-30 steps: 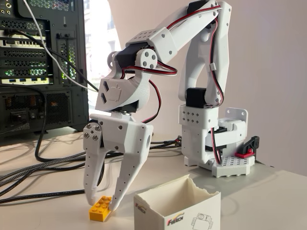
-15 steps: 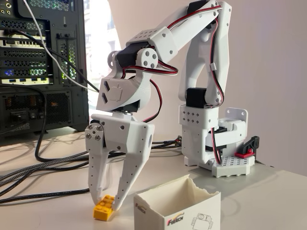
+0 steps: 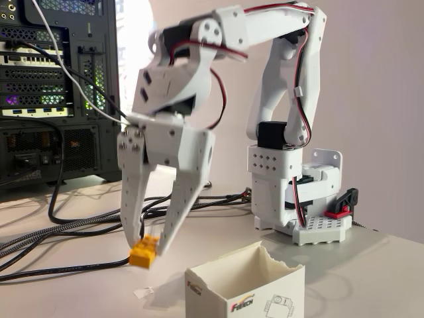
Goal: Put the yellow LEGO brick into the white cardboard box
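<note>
The yellow LEGO brick hangs tilted in the air, a short way above the table, pinched between the white fingertips of my gripper. The gripper is shut on it and points down from the raised white arm. The white cardboard box stands on the table at the lower right of the brick, open at the top, with a torn rim, a colourful logo and a line-drawn robot on its front. The brick is left of the box's rim and a little above it.
A black computer tower stands at the back left with braided cables running across the table behind the gripper. The arm's base sits on a white studded plate with a red clip at the right.
The gripper has closed on the brick and lifted it off the table. The arm has risen, and the brick now hangs tilted above where it lay.
</note>
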